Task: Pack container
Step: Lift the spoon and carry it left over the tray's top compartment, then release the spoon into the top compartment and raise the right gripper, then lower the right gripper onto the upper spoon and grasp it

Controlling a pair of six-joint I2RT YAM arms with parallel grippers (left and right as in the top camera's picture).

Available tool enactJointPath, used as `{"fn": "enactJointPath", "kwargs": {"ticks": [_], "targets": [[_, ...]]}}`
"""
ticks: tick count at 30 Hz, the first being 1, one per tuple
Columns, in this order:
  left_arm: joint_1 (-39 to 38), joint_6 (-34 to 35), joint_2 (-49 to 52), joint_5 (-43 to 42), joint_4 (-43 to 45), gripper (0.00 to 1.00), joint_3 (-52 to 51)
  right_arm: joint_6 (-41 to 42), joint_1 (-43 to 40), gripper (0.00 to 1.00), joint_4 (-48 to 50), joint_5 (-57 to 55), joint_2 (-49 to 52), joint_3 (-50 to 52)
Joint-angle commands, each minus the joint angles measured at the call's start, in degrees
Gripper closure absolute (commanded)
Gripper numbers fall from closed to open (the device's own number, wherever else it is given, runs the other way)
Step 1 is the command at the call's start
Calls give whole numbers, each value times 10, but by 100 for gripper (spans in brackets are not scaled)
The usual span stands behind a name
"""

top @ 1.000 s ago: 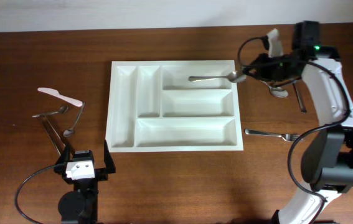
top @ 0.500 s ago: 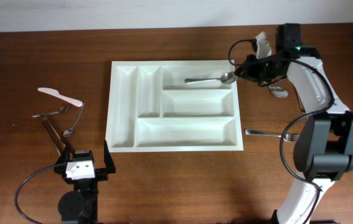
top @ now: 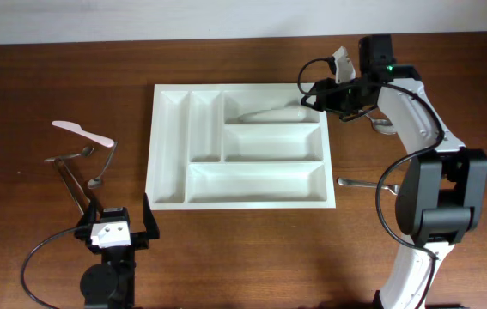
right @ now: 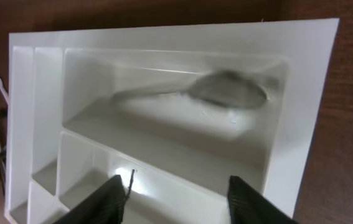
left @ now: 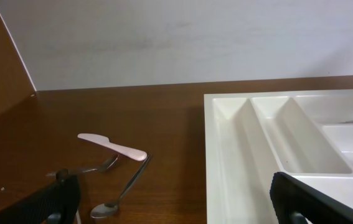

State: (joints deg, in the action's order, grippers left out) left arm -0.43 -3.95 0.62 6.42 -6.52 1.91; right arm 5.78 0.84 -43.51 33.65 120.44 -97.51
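Right wrist shows a blurred metal spoon [right: 226, 90] in the glossy white container [right: 294, 124].

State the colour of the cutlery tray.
The cutlery tray is plain white; the overhead view shows it best.

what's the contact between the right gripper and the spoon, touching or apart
Apart. The right wrist view shows the right gripper open, with bare cutlery tray floor between its fingertips and the blurred spoon.

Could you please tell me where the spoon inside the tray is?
In the overhead view, the spoon is in the tray's top long compartment, beside the right gripper.
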Motion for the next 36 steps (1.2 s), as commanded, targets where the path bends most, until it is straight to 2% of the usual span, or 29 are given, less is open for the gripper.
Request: {"fn": "enactJointPath", "kwargs": {"ticks": [1, 8, 17, 26, 36], "targets": [[-3, -11, -3, 2, 1, 1, -4, -2, -6, 43, -11, 2, 1, -12], [-3, -11, -3, 2, 1, 1, -4, -26, -60, 31, -93, -28, -4, -21], [-3, -11, -3, 2, 1, 1, -4, -43, -139, 31, -164, -133, -5, -21], [-3, -11, -3, 2, 1, 1, -4, -21, -146, 31, -156, -223, 0, -20], [-3, -11, -3, 2, 1, 1, -4, -4, -189, 31, -148, -238, 6, 0]]}}
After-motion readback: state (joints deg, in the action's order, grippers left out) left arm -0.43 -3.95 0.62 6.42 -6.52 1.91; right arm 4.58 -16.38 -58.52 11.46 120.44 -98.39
